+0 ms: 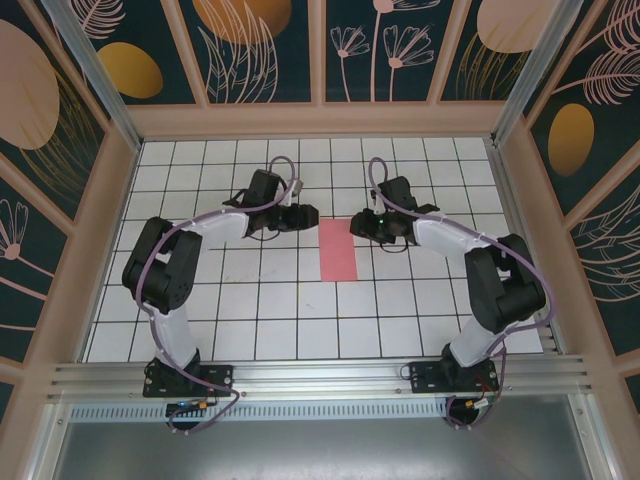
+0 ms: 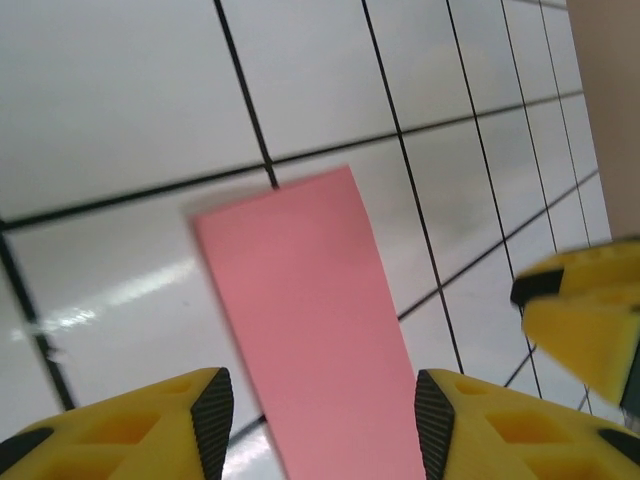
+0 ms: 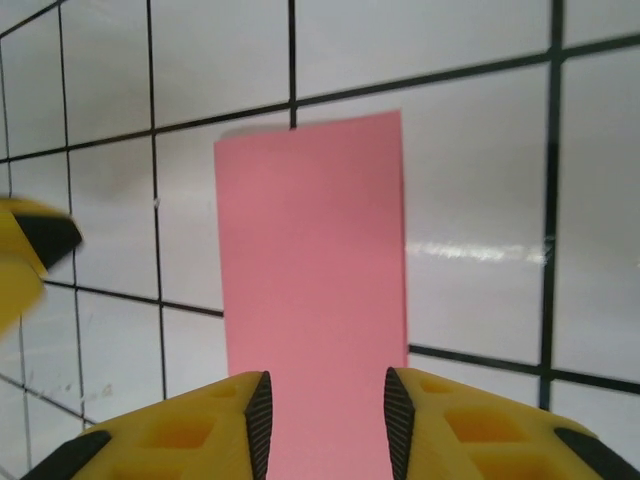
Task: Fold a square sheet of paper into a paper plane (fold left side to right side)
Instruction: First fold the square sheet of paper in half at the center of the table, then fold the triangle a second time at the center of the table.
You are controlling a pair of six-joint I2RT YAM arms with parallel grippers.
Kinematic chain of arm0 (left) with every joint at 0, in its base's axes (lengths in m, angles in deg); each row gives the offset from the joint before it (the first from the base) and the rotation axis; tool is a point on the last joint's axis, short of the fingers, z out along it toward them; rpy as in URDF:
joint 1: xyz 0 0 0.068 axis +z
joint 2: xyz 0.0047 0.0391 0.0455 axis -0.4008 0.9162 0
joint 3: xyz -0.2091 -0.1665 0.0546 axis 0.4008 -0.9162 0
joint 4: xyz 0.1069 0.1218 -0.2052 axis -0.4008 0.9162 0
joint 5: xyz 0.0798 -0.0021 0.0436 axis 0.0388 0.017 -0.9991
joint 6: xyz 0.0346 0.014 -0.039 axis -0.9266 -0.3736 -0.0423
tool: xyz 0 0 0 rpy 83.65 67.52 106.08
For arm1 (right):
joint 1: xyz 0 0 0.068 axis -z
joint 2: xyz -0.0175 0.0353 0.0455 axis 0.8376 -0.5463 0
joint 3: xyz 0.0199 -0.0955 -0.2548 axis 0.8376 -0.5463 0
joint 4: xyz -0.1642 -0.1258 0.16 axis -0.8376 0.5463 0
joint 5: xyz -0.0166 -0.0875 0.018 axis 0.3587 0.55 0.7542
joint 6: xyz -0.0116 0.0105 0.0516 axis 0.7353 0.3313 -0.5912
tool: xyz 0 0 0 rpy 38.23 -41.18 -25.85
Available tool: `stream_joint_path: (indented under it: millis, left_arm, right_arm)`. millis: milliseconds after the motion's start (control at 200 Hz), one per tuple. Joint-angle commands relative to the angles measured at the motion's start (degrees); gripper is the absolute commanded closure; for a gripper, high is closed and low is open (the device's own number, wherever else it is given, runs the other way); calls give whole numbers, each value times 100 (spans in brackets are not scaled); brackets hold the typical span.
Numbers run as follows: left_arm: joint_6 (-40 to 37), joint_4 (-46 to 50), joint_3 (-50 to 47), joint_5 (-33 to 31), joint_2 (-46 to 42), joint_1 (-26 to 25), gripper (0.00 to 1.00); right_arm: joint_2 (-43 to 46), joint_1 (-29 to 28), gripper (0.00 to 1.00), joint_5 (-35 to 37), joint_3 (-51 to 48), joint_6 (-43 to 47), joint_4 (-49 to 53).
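**A:** From above, where is the pink paper point(image 1: 337, 250)?

**B:** It lies flat on the desk point(image 1: 240, 300), mid-grid, as a narrow strip that is longer than it is wide. I judge it already halved, left side over right. The left fingers point(image 1: 303, 218) and right fingers point(image 1: 360, 225) hang just beside its far end, one on each side. They are probably there to press the crease or pick up a corner for the next fold. How far they gape is hard to tell from up here.

**A:** And the left wrist view?

**B:** The left fingers point(image 2: 212, 425) stand well apart and grip nothing. The paper point(image 2: 300, 320) lies on the tiles beyond them. A yellow tip of the other arm's fingers point(image 2: 580, 320) shows at the right.

**A:** The right wrist view?

**B:** Much the same. The right fingers point(image 3: 258, 420) are parted and empty, lined up with the strip point(image 3: 315, 270), which runs away from them.

**A:** Any writing or labels?

**B:** None that I can read. The paper is plain, the fingers are bare yellow with black pads, and the desk carries only black grid lines.
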Motion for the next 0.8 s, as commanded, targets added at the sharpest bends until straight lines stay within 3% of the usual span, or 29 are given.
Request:
stream_joint_path:
  millis: [0, 280, 435, 796]
  left_arm:
    - [263, -409, 1, 277, 211, -262, 47]
    - [171, -66, 686, -98, 1046, -303, 50]
    - [106, 44, 619, -403, 1064, -303, 50]
    - [83, 14, 401, -420, 1014, -303, 51]
  right_arm:
    - [-195, 11, 60, 281, 110, 219, 112]
    - [-416, 21, 59, 385, 73, 219, 41]
    - [-574, 61, 52, 396, 244, 370, 51]
    - [-1389, 212, 51, -27, 1075, 490, -55]
